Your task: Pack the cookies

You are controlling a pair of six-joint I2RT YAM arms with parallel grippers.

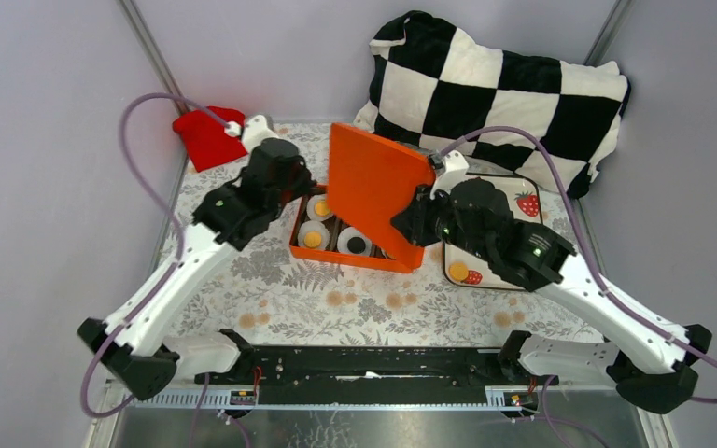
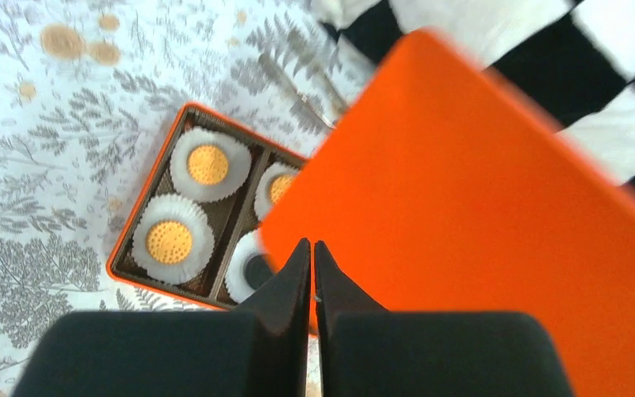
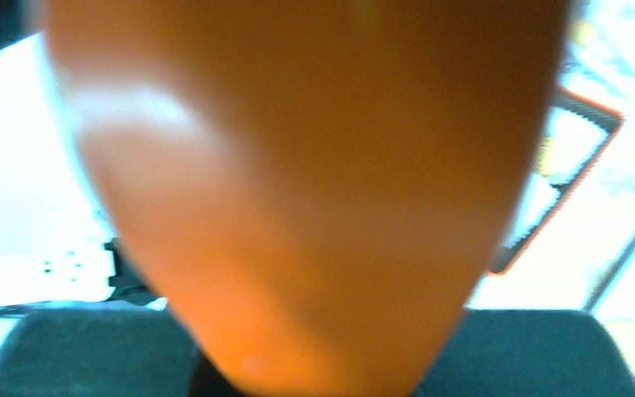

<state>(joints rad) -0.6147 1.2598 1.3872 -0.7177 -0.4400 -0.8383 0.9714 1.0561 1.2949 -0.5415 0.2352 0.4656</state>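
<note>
Top external view: the right gripper (image 1: 411, 222) is clamped on the edge of the orange lid (image 1: 373, 182), holding it tilted above the orange box (image 1: 341, 259). Over on the left wrist view, the left gripper (image 2: 312, 248) hangs pinched shut and empty. The cookies (image 2: 207, 164) sit in white paper cups (image 2: 140, 236) inside the box, just beyond its fingertips.

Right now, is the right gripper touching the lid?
Touching. The top view shows the right gripper clamped on the right edge of the lid, which hangs tilted in the air over the box.
</note>
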